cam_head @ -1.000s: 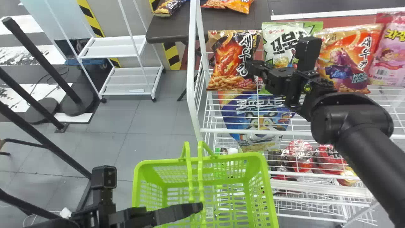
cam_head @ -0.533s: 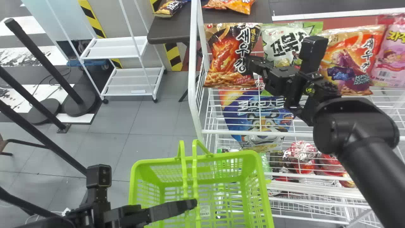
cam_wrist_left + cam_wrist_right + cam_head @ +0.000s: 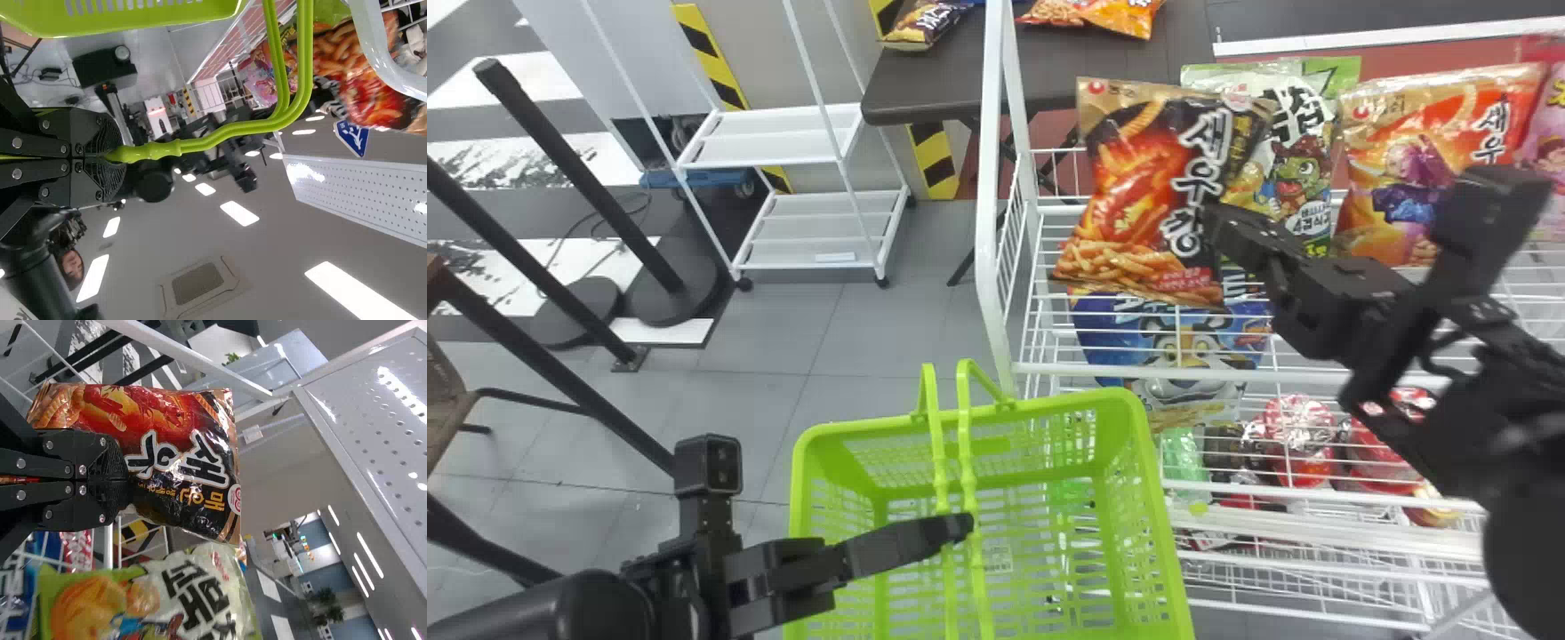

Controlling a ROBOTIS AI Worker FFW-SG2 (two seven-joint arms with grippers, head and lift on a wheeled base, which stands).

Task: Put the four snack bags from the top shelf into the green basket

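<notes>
pinching the red-and-black snack bag (image 3: 1138, 196) by one side edge, the right gripper (image 3: 1214, 222) holds it, a bit tilted, by the shelf (image 3: 988, 222) in the head view; the green basket (image 3: 1058, 400) is nearby. in the left wrist view, the left gripper (image 3: 123, 153) is pressed together on the handle (image 3: 173, 148). in the right wrist view, the bag looks light, soft and slippery, best held near its edge; bold lettering marks its front.

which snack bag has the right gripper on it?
The black-and-red bag with fried sticks pictured, leftmost of the row: the right gripper pinches it. The green-and-white bag, orange bag and pink bag to its right are ungripped.
</notes>
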